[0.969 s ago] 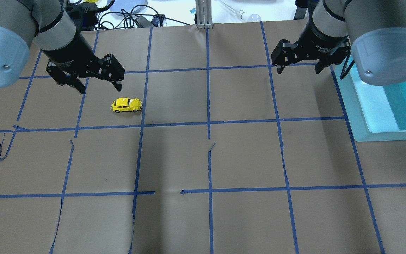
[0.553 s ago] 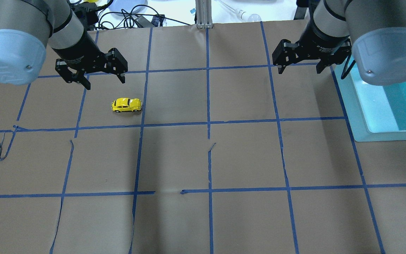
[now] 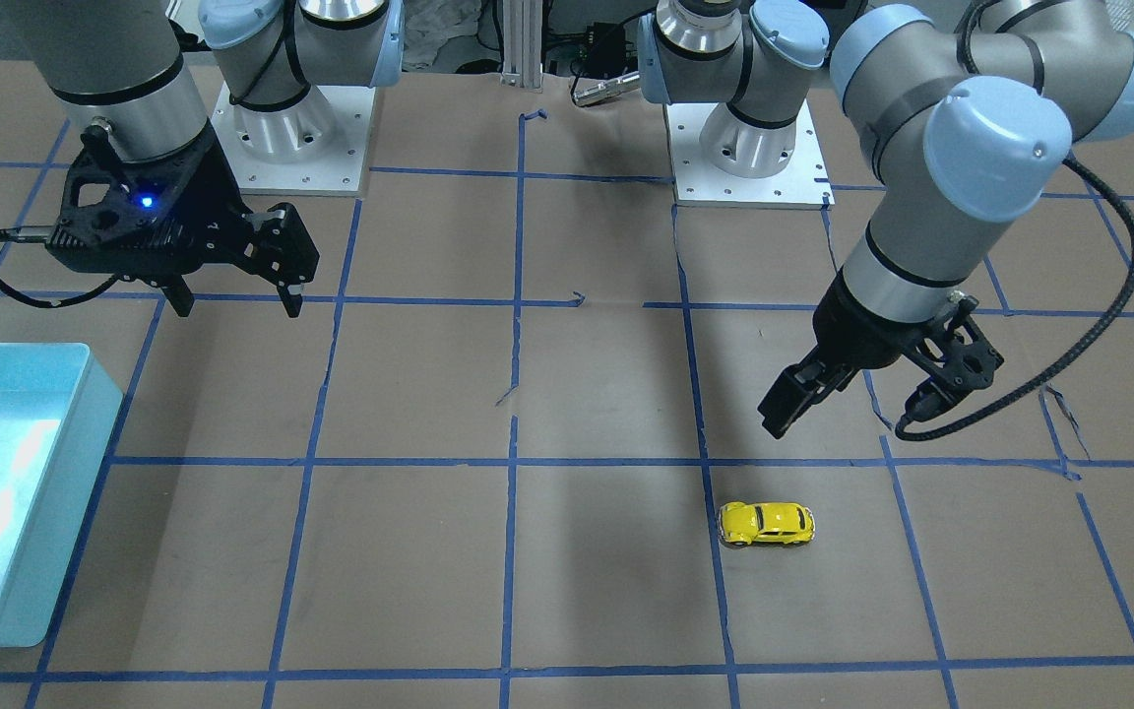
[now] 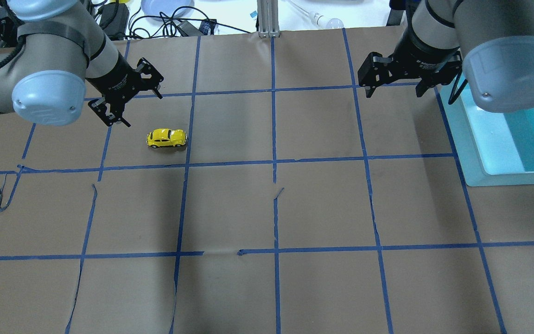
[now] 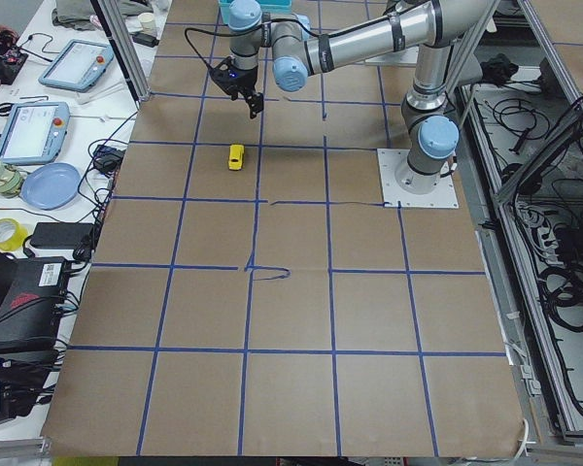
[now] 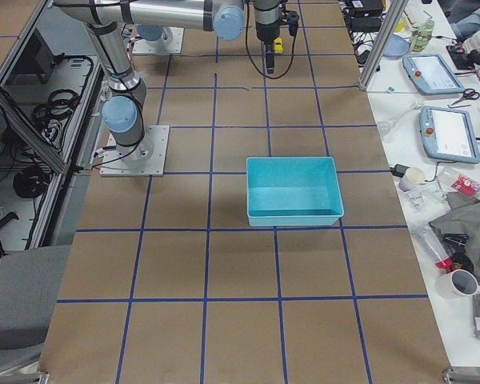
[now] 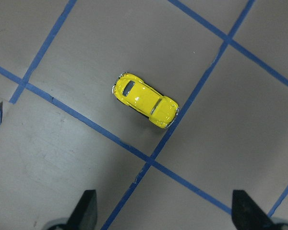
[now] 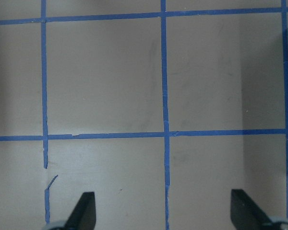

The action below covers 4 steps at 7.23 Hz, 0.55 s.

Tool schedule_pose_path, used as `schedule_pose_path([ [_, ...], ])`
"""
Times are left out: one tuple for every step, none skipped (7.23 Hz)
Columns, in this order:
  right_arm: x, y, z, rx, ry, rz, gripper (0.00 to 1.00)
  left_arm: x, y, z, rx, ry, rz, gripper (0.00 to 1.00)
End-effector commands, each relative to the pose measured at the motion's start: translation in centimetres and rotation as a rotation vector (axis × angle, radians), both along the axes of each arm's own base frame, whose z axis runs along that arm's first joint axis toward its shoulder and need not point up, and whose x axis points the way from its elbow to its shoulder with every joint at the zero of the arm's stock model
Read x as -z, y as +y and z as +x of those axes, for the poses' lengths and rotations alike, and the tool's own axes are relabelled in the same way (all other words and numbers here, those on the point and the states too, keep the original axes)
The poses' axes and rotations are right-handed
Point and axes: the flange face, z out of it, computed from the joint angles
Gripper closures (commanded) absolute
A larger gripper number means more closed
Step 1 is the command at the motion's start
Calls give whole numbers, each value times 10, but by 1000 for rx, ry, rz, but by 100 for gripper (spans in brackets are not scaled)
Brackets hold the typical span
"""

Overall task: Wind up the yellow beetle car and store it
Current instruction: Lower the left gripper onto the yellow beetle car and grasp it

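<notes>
The yellow beetle car [image 4: 167,138] stands on its wheels on the brown paper, left of the table's middle; it also shows in the front view [image 3: 767,524], the exterior left view [image 5: 236,156] and the left wrist view [image 7: 145,99]. My left gripper [image 4: 143,110] is open and empty, hovering above the table just behind and left of the car, turned diagonally. In its wrist view the fingertips [image 7: 85,210] frame the bottom edge, with the car ahead of them. My right gripper [image 4: 394,95] is open and empty, hovering on the right beside the bin.
A teal plastic bin [image 4: 480,157] stands right of the table's middle, also in the front view [image 3: 85,433] and the exterior right view [image 6: 294,217]. Blue tape lines grid the paper, with some torn, lifted ends. Cables and clutter lie beyond the far edge.
My left arm has swung and its gripper has turned from level to diagonal, staying behind the car. The car and my right gripper have not moved.
</notes>
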Motion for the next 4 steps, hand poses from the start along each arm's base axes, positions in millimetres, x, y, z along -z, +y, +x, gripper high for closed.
schedule_pose_path([
  [0, 0, 0, 1, 1, 0, 0, 41, -10, 16, -351, 27, 68, 0],
  [0, 0, 0, 1, 1, 0, 0, 55, -15, 18, -383, 28, 82, 0],
  [0, 0, 0, 1, 1, 0, 0, 71, -24, 19, -437, 32, 78, 0],
  [1, 0, 0, 1, 1, 2, 0, 89, -34, 20, -475, 36, 63, 0],
])
